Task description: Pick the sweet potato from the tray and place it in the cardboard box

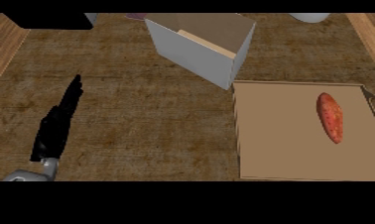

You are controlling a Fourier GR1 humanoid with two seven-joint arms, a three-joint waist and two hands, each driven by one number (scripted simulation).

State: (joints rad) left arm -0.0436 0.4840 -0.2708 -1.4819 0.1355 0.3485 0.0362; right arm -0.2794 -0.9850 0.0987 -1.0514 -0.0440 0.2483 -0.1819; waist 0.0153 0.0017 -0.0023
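The sweet potato point(330, 117) lies in the right half of the tray point(278, 134), alone on the tray's flat brown floor, nearer the far right corner than the near edge. Its long axis runs almost straight away from the robot — the far tip leans slightly left, the near tip slightly right — and both ends taper to points. The skin is orange-red and mottled.

The tray sits at the right of the desk point(147, 109), its near and right edges running out of view. Just beyond its far left corner stands the cardboard box point(198, 44), open at the top, turned at an angle so one corner points toward the tray; box and tray are very near each other at that corner.

The left robot hand point(58, 121) shows at the lower left, well apart from both — fingers straight and pressed together, pointing away, holding nothing. The right robot hand does not appear.

The desk is dark brown with a rough woven look; paler wood strips show at the far left and right edges.
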